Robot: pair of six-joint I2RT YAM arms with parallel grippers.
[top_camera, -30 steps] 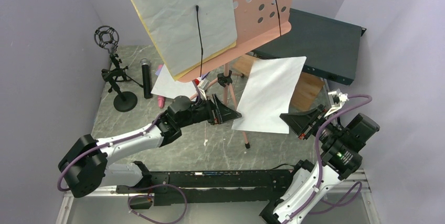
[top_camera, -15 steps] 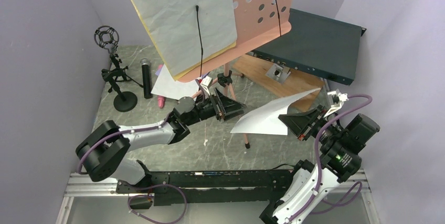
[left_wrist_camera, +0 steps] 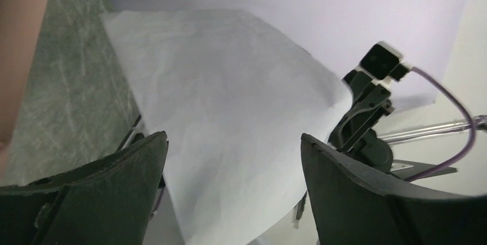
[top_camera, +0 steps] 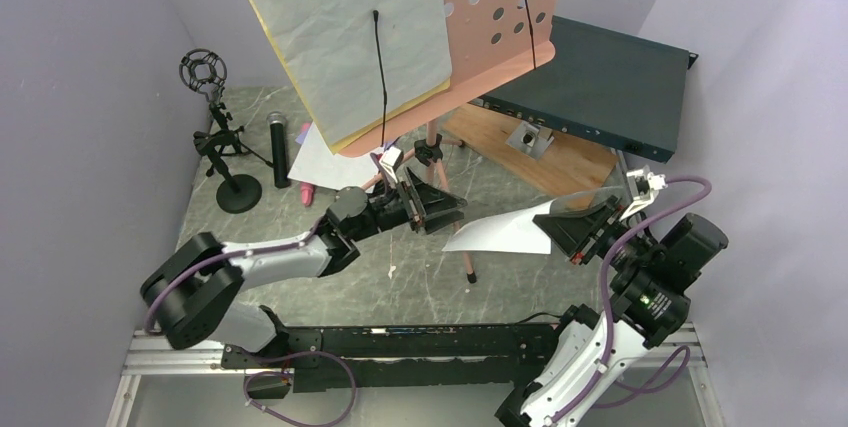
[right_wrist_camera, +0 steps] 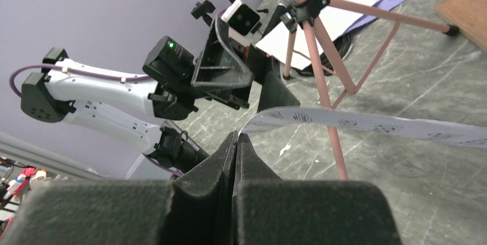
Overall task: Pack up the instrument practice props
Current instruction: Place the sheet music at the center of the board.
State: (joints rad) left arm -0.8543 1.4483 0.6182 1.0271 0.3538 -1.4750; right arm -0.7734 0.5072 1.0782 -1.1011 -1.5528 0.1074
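Observation:
My right gripper (top_camera: pixel 552 227) is shut on the edge of a white sheet-music page (top_camera: pixel 500 233), which hangs curled above the table; the page also shows in the right wrist view (right_wrist_camera: pixel 367 123) and fills the left wrist view (left_wrist_camera: pixel 230 113). My left gripper (top_camera: pixel 452 209) is open and empty, facing the page's free end. The pink perforated music desk (top_camera: pixel 500 7) on tripod legs (top_camera: pixel 440 182) holds white and yellow pages (top_camera: pixel 340 27). A black microphone (top_camera: pixel 277 147), a small pink item (top_camera: pixel 303 192) and a black mic holder (top_camera: pixel 215 127) are at the back left. Another page (top_camera: pixel 325 162) lies on the table.
A dark teal rack box (top_camera: pixel 600 87) lies at the back right on a brown wooden board (top_camera: pixel 560 162). Purple walls close in on left, back and right. The tripod's front leg (top_camera: pixel 462 247) stands between the two grippers.
The white page in my right gripper has gone from nearly flat to curled. My left gripper has turned a little near the page's free end with its jaws open.

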